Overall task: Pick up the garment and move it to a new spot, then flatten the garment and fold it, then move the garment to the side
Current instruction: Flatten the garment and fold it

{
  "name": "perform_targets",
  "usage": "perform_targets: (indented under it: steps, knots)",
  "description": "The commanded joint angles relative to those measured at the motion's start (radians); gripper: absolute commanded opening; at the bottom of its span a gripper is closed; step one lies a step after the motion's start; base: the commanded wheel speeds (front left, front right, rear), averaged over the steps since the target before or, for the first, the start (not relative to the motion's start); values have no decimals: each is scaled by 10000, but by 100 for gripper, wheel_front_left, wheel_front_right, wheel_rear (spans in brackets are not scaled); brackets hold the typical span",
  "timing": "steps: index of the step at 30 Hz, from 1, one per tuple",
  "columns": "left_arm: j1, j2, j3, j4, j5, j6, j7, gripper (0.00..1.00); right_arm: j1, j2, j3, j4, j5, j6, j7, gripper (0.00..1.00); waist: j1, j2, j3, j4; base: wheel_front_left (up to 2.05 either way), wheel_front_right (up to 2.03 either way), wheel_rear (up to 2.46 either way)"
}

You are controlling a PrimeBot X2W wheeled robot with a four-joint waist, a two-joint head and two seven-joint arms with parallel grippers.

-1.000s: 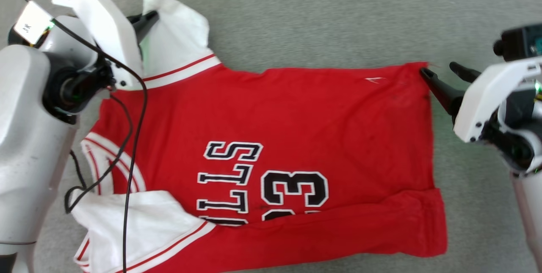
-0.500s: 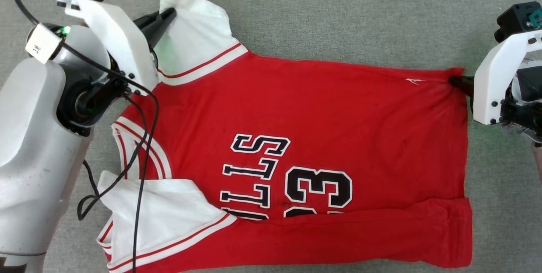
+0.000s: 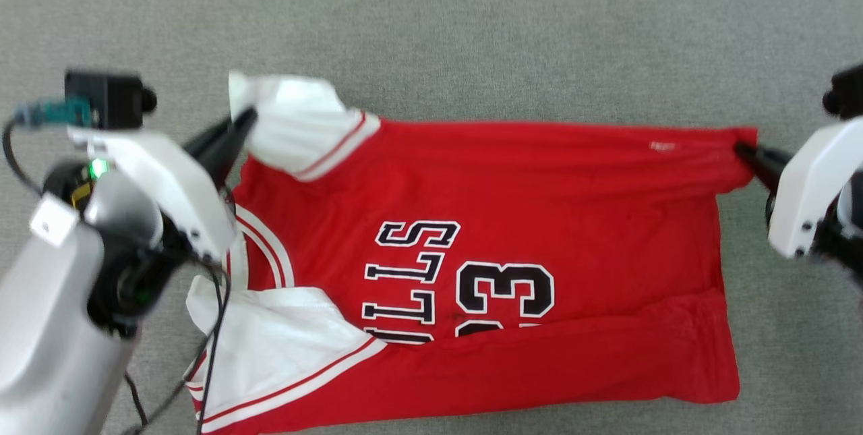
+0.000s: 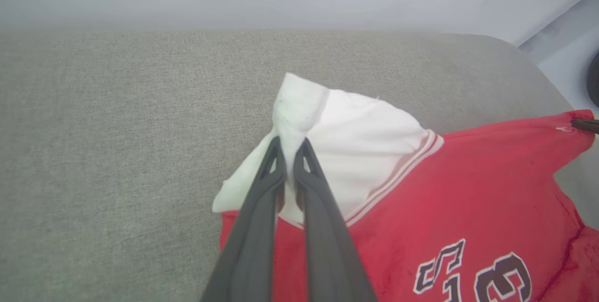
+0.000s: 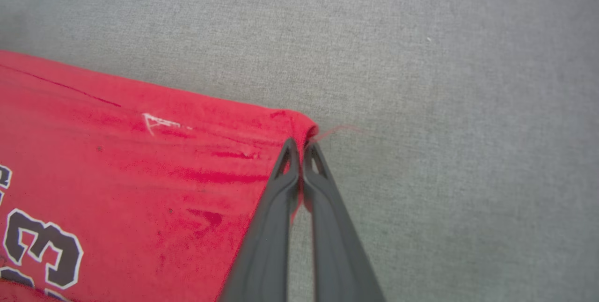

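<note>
The garment [image 3: 512, 286] lies spread on the grey table [image 3: 472, 30], left gripper [image 4: 290, 150] clamped on its far-left white sleeve [image 4: 355, 138], right gripper [image 5: 298, 148] pinching the far-right hem corner, as the wrist views show.

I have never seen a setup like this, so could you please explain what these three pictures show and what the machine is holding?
This is a two-armed robot seen through three cameras. The wide picture looks down from its head; the other two sit on its wrists and look along each arm's dark fingers. A red jersey with white sleeves lies on a grey fabric surface. The left gripper is shut on the far white sleeve. The right gripper is shut on the far corner of the hem. The near edge of the jersey is folded over.
</note>
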State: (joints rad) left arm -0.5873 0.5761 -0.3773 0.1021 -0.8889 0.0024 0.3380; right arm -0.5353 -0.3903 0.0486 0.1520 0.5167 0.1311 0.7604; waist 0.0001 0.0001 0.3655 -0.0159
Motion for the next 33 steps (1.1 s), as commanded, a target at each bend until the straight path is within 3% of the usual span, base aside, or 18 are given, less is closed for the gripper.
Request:
perform_targets:
  steps: [1,12,19,20,21,22,23,24,25,26,33]
  knots:
    - [502,72,103,-166,-51,141,-156,0,432,144,-133,-185,-67,-8,-70,0,-1,-1,-243,40,0,0,0]
    - [4396,-229,83,-1327,-696,1144,-829,0,3594,1271,-1081,-1379,-387,-6,-278,0,-1,-1,-1028,152,0,0,0]
    - [5601,-530,-122,-1126,-1108,1252,-909,0,4909,1851,-1420,-1313,-443,-6,-584,0,-1,-1,-1294,107,0,0,0]
    - [5688,-639,-169,-1045,-1210,1212,-899,0,5034,1948,-1420,-1275,-442,-6,-665,7,-1,-1,-1313,87,0,0,0]
    - [5721,-745,-180,-952,-1262,1156,-956,0,5145,2076,-1430,-1232,-372,-6,-737,40,-1,-1,-1324,77,0,0,0]
    - [5736,-803,-187,-810,-1272,1127,-1035,0,5270,2127,-1408,-1188,-402,-6,-815,80,-1,-1,-1366,68,0,0,0]
    - [5804,-877,-238,-659,-1322,1074,-1053,0,5376,2198,-1406,-1165,-427,-6,-956,100,-1,-1,-1406,58,0,0,0]
    - [5810,-963,-245,-560,-1315,1023,-1164,40,5454,2281,-1401,-1182,-435,-6,-1160,100,-1,-1,-1426,53,0,0,0]
    - [5770,-1035,-246,-469,-1255,949,-1304,95,5499,2340,-1450,-1201,-473,-6,-1441,100,-1,-1,-1469,61,0,0,0]
    - [5731,-1095,-267,-406,-1221,888,-1410,100,5550,2387,-1513,-1249,-465,-6,-1733,100,-1,-1,-1505,79,0,0,0]
    - [5356,-1266,-371,-390,-503,647,-2437,100,5827,2560,-1781,-1733,-537,-6,-3197,100,-1,-1,-1906,174,0,0,0]
